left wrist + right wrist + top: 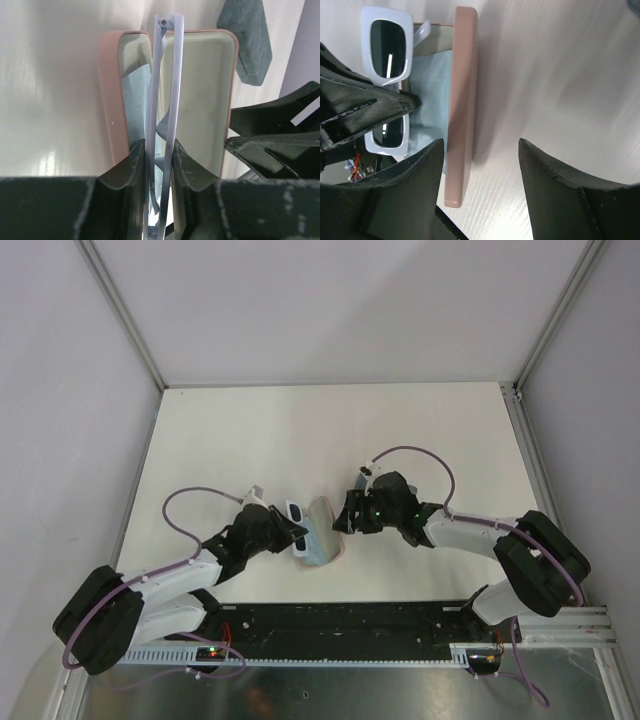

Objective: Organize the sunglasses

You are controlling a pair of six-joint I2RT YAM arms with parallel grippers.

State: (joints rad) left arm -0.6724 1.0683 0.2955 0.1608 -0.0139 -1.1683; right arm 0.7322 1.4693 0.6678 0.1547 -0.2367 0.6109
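White-framed sunglasses with dark lenses and pale arms are folded and hang just above the open pink case. My left gripper is shut on them, its fingers pressing both sides of the folded frame. A light blue cloth lies inside the case. My right gripper is open on the case's right side. The upright pink lid edge stands between its fingers, close to the left finger and apart from the right one.
A grey-blue case lies on the table beyond the pink case, beside my right gripper. The two grippers are close together over the case. The black rail runs along the near table edge.
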